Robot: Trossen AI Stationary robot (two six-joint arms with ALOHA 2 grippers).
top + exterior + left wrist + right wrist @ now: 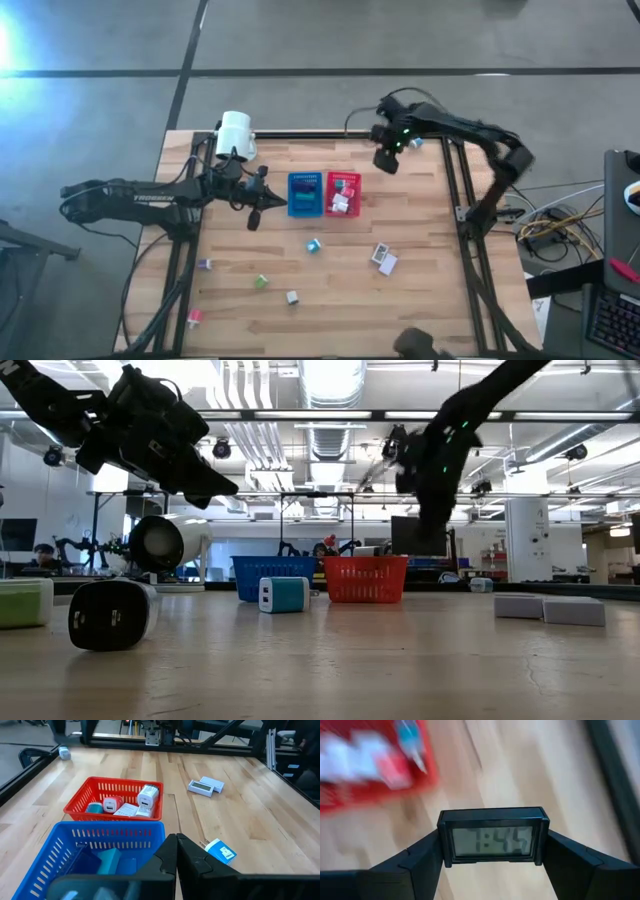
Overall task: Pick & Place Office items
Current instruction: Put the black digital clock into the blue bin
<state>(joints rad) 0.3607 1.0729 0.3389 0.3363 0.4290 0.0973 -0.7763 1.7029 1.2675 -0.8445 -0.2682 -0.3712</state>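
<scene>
Above the far right part of the wooden worktop [420, 290], the right hand [492, 851] was in the air, its 2 fingers clamped on the ends of a small black digital clock [493, 836] whose grey display faced the wrist camera. From overhead this hand [388, 158] sat just beyond the red bin [342, 193], toward the far edge, and the level view showed it well clear of the surface. The left hand [256, 203] hovered just beside the blue bin [305, 194], on that bin's left; its fingers [165, 862] were pressed together with nothing between them. The 2 bins stood side by side near the middle of the worktop, blue on the left and red on the right, touching or nearly so. The red bin [116, 800] held several small pieces, among them a white charger block [148, 796] and a pink-and-white piece [111, 804]; the blue bin [90, 850] held teal and blue pieces [111, 861]. Other office items lay loose on the boards nearer the front: a teal-and-white block [313, 245], 2 white flat pieces [384, 258] close together to its right, a green piece [261, 282], a grey one [292, 297], a purple one [205, 264] near the left edge and a pink one [194, 317] at the front left. A white mug lay at the far left corner.
</scene>
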